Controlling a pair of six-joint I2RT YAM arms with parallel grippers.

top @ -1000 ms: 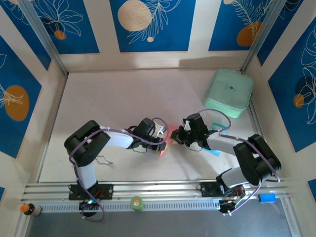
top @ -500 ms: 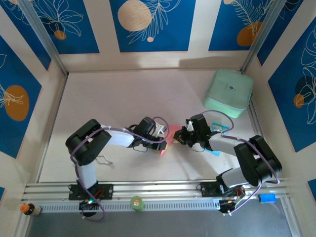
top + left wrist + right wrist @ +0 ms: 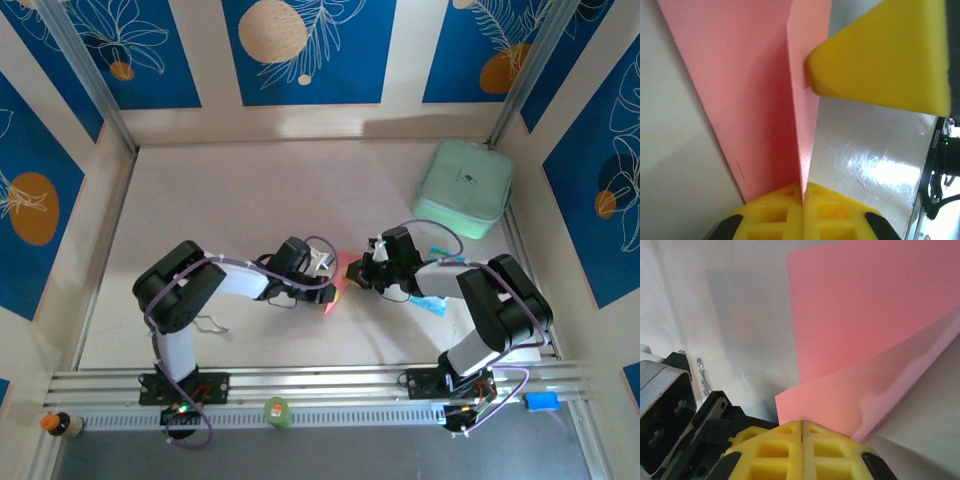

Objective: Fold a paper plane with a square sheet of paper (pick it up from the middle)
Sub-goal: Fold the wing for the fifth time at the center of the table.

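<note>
The square sheet of paper is pink-red and partly folded, held up between both grippers near the table's middle. My left gripper is shut on one edge; in the left wrist view its yellow jaws pinch an upright crease of the paper. A yellow fingertip of the right gripper presses the same crease from the far side. My right gripper is shut on a curled-over flap of the paper, its jaws closed tight together.
A mint-green rounded case lies at the back right. A small blue-and-white packet sits under the right forearm. A metal clip rests by the left arm's base. The left arm's black body is close to the right gripper.
The right arm's elbow has swung inward and its gripper has edged slightly left, closing fully on the paper. The left arm has hardly moved.
</note>
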